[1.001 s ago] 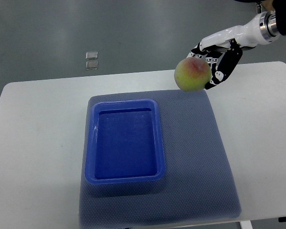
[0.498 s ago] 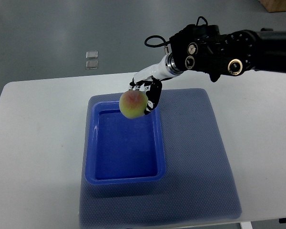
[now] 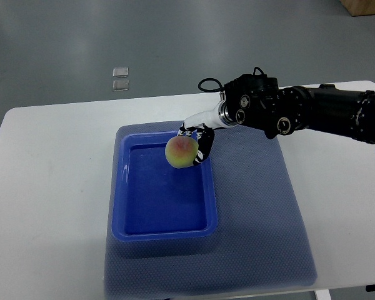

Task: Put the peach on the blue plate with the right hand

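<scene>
A yellow-green peach with a red blush is held in my right hand, whose white and black fingers curl around its right side. The arm reaches in from the right edge, black at the forearm. The peach hangs over the upper right part of the blue plate, a deep rectangular blue tray lying on a grey-blue mat. Whether the peach touches the tray floor I cannot tell. No left arm shows.
The mat lies on a white table with grey floor beyond its far edge. Two small clear squares lie on the floor at the back left.
My right hand carried the peach from above the table's far right edge leftward and down, over the tray's upper right part. In the last half second it sank lower.
</scene>
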Motion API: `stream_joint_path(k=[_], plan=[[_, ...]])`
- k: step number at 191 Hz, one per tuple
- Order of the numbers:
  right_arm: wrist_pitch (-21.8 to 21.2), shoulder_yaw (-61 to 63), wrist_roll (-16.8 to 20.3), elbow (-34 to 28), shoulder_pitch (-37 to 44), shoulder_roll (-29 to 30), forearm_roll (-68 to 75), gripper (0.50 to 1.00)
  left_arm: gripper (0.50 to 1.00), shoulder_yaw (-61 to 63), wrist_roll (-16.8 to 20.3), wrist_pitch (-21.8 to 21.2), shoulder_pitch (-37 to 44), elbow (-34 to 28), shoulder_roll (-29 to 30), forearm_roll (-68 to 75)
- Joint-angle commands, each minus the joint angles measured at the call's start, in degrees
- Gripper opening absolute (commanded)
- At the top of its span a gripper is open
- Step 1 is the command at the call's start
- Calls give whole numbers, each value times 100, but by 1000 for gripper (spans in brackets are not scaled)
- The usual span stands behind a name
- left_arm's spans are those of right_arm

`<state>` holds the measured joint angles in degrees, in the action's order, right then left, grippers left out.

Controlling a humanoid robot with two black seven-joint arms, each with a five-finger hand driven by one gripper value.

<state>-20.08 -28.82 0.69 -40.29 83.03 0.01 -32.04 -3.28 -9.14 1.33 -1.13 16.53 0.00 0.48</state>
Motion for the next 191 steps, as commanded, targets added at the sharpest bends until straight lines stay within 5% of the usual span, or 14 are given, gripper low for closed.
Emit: stream_joint_path(k=[1, 18, 30, 46, 58, 191], plan=[[13, -1, -17, 39, -112, -1, 4, 519, 1000, 3, 0, -1, -1, 0, 0, 5], [13, -1, -25, 48, -129, -1, 4, 531, 1000, 3, 0, -1, -1, 0, 0, -4], [13, 8, -25, 65, -208, -1, 4, 625, 1000, 3, 0, -1, -1, 0, 0, 5], [4, 140, -34, 65, -208, -1, 22, 823, 1000, 3, 0, -1, -1, 0, 0, -4], [-4, 279, -34, 65, -208, -1, 22, 854, 1000, 3, 0, -1, -1, -9, 0, -4], [-84, 922, -34, 21, 117, -1, 110, 860, 1000, -6, 0, -1, -1, -9, 0, -4]])
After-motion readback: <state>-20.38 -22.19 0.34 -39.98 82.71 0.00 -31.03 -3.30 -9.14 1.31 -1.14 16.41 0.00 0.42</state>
